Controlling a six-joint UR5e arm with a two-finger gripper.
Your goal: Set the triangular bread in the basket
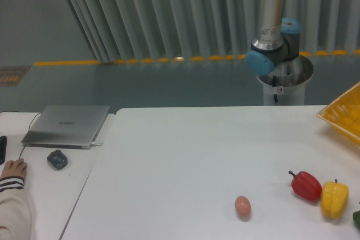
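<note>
The yellow lattice basket [344, 115] sits at the table's right edge, partly cut off by the frame. The triangular bread is out of view. Only the robot arm's lower links [271, 21] and base [284, 80] show behind the table; the arm rises out of the top of the frame and the gripper is not in view.
A red pepper [306, 185], a yellow pepper [334, 199] and a brown egg [242, 205] lie near the front right. A green bit [356, 218] shows at the right edge. On the left side table are a laptop [67, 125], a mouse [57, 159] and a person's hand [12, 170].
</note>
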